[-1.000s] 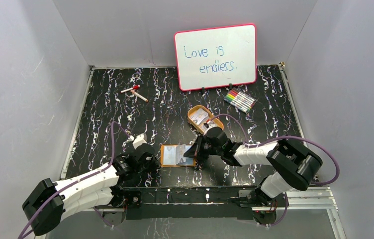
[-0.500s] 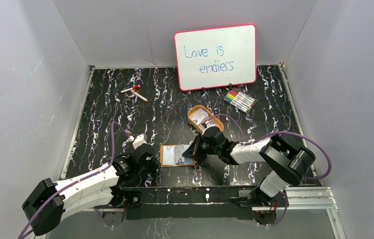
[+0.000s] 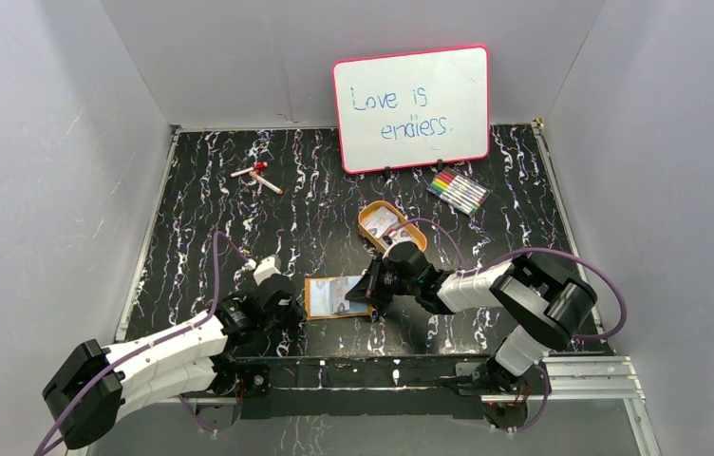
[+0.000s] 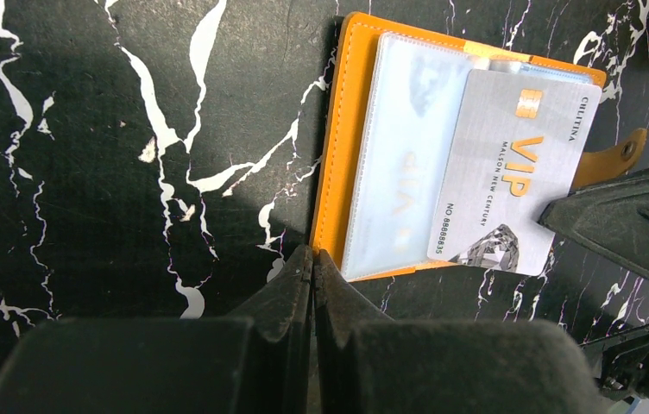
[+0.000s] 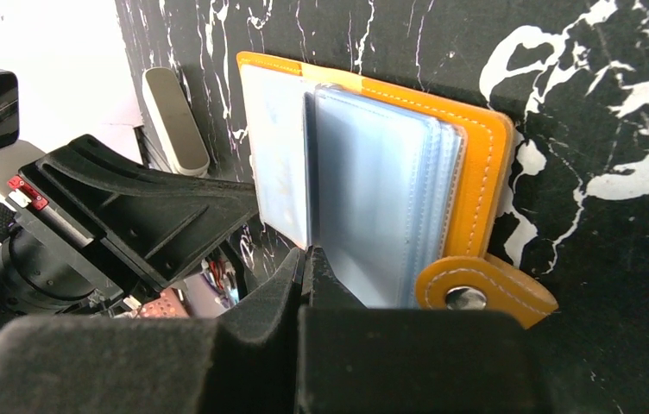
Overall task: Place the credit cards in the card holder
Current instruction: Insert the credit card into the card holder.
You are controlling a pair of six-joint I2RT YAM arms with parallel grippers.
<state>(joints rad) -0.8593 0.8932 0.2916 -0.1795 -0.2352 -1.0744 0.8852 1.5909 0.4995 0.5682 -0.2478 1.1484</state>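
Observation:
The card holder (image 3: 320, 296) lies open on the black marbled table, orange with pale blue clear pockets (image 4: 407, 147). A silver VIP credit card (image 4: 515, 172) rests slanted across its right half. My right gripper (image 5: 305, 256) is shut on that card's outer edge, close to the snap strap (image 5: 468, 293). In the top view the right gripper (image 3: 370, 293) is at the holder's right side. My left gripper (image 4: 312, 259) is shut with nothing between its fingers, its tips touching the holder's near left corner. More credit cards (image 3: 384, 224) lie in the oval tray.
The oval orange tray (image 3: 370, 215) stands just behind the right arm. A whiteboard (image 3: 412, 106) leans on the back wall with a pack of coloured markers (image 3: 458, 192) in front. A red-capped marker (image 3: 256, 171) lies at the back left. Grey walls enclose the table.
The right gripper has shifted slightly left, sliding the card further over the open holder. The left arm has not moved.

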